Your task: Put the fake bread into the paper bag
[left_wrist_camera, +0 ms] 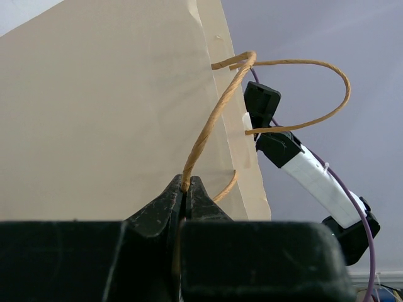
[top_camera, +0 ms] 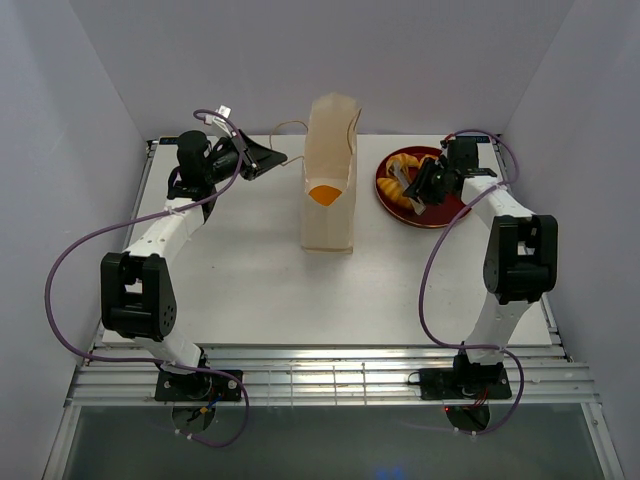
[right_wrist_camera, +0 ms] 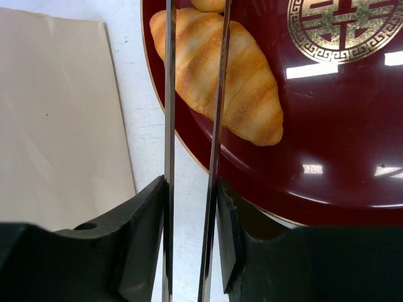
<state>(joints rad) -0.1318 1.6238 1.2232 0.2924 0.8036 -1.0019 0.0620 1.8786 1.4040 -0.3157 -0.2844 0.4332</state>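
The fake bread (right_wrist_camera: 220, 75) is glossy golden-orange plastic. The clearest piece is a croissant, plump in the middle and tapering at the ends, with pale bands across a finely speckled crust. It lies on the left part of a dark red plate (right_wrist_camera: 340, 126), with the rounded edge of a second piece (right_wrist_camera: 211, 5) just beyond it. A third orange piece (top_camera: 325, 195) lies on the plate as well, which makes three that can be counted (the top view is too coarse to tell more).

The bag is matte cream paper, tall and narrow, with creased sides and two thin brown twisted-cord loops. It stands upright in the middle of the white table (top_camera: 260, 290), toward the far edge. The plate is round and lacquer-shiny with one gold emblem (right_wrist_camera: 343, 25), and sits near the far right corner.

The left gripper (left_wrist_camera: 184, 189), left of the bag near the far edge, has its jaws pressed together on one cord handle (left_wrist_camera: 208, 126). The right gripper (right_wrist_camera: 192, 189) hangs over the plate, its fingers closing on two thin metal strips (right_wrist_camera: 169, 94) that reach down over the croissant.
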